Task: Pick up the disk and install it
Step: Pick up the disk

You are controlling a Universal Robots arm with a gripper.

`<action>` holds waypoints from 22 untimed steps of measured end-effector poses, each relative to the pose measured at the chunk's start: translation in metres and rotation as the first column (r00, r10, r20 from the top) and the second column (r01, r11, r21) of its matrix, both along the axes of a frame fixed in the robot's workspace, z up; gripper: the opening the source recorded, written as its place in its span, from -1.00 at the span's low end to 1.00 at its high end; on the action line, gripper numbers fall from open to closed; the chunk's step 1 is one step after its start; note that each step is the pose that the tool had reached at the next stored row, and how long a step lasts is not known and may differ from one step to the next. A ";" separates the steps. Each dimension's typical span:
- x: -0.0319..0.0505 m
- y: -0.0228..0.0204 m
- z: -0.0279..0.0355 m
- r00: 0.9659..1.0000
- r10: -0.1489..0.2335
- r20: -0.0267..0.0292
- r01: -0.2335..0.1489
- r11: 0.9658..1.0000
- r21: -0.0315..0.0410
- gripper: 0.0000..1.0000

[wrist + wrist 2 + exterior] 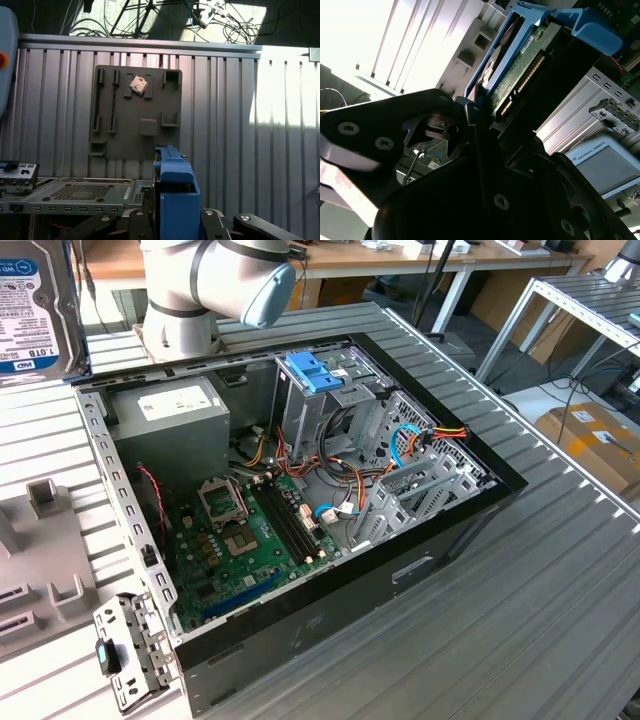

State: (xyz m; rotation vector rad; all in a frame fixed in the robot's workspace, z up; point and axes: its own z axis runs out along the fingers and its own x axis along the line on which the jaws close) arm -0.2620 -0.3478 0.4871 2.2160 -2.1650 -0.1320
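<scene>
The gripper [490, 117] pinches the disk [520, 75]: its black metal jaws are closed against the two flat faces. The second wrist view shows the disk's green circuit board, a row of connector pins and bright blue plastic rails along the edges. In the exterior view the disk [35, 310] hangs at the upper corner on the exterior view's left, white label face visible, clear of the computer case [470, 510].

The case is a black-walled rectangular shell lying open on the ribbed aluminium table [560, 600]. Contents:
- a grey metal power supply [170, 420], box-shaped, with a white label;
- a green motherboard [250, 540] on the floor of the case;
- a paler blue slotted tray [315, 370] seated at the top of the perforated drive cage;
- bundled red, yellow, orange and blue cables [440, 432].

In the first wrist view, a flat grey fixture plate [135, 115] with moulded recesses lies on the table beside the case. A small square chip [139, 85] rests in one recess.
</scene>
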 end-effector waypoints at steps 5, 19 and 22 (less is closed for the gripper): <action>0.0063 0.0000 -0.0003 1.000 0.000 0.000 0.000 1.000 0.000 -0.27; 0.0220 0.0000 -0.0009 1.000 0.000 0.000 0.000 1.000 0.000 -0.27; 0.0257 0.0000 -0.0011 1.000 0.000 0.000 0.000 1.000 0.000 -0.27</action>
